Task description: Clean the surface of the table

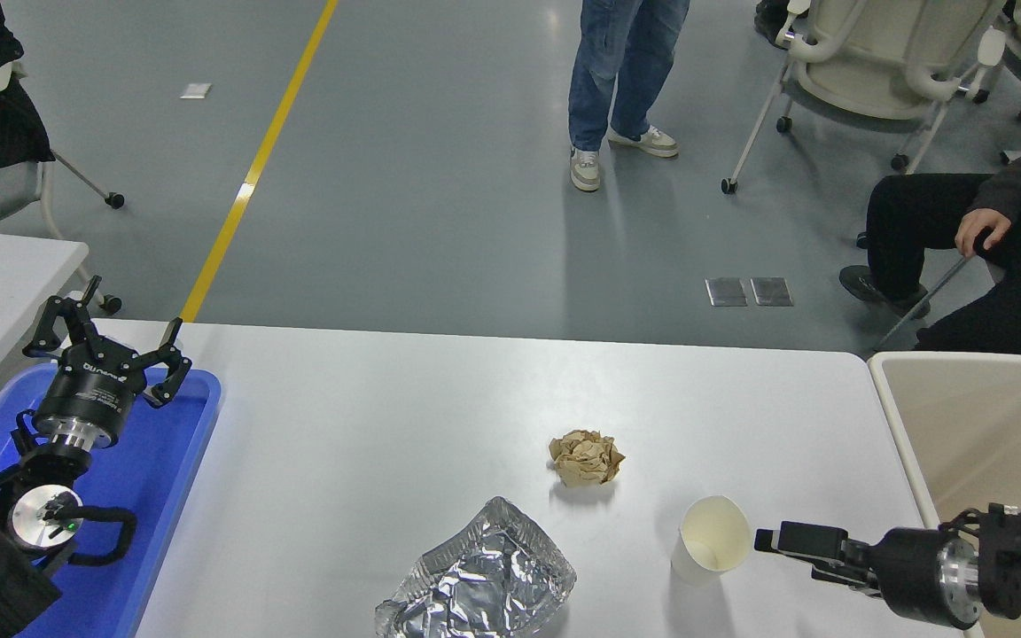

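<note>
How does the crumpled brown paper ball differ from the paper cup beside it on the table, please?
The crumpled brown paper ball is tan, wadded and irregular; the paper cup is white with a smooth round rim. The ball is a closed lump, while the cup is open and looks empty. The ball lies farther from the robot; the cup sits nearer, just ahead of the right pincer. Both rest on the white table surface.
</note>
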`<state>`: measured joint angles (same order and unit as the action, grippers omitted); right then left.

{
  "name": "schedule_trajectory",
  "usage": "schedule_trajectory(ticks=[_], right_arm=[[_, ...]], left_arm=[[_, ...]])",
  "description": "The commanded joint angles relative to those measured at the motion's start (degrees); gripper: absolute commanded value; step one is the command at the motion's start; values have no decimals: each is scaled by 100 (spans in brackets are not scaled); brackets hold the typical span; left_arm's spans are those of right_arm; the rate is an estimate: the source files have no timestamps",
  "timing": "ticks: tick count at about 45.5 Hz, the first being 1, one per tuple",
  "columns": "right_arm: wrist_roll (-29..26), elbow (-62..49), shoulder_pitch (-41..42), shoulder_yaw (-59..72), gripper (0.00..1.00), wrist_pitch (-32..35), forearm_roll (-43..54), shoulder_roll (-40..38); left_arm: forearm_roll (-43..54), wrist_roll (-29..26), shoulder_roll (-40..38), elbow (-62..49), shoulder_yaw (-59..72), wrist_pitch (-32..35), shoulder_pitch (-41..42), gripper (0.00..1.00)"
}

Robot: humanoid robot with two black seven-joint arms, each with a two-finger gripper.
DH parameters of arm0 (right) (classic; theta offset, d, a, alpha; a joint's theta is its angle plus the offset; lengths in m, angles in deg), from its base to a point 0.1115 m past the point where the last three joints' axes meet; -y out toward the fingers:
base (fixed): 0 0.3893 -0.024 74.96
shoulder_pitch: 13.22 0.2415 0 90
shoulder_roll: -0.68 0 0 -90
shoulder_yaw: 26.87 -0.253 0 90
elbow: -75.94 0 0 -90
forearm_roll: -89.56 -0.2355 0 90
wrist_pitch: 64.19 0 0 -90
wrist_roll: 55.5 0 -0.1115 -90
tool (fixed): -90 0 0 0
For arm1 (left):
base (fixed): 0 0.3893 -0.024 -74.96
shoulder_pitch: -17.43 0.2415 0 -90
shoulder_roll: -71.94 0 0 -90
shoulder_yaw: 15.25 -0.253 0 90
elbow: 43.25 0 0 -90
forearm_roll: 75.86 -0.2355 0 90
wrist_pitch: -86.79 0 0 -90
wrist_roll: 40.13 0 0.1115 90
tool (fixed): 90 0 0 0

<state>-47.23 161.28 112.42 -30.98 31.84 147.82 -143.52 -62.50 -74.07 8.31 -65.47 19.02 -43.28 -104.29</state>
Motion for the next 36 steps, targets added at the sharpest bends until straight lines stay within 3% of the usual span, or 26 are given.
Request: schedule_trajectory(ticks=[1,18,36], right_arm=[[-106,-281,13,7,99,-5,1,366],[-141,-659,57,7,99,-5,18,771],[-141,-668,163,7,89,4,387,859]], left_arm=[[0,1,0,7,0,-1,0,100],[0,1,0,-2,0,-1,0,100],[0,1,0,-2,0,-1,0,100]])
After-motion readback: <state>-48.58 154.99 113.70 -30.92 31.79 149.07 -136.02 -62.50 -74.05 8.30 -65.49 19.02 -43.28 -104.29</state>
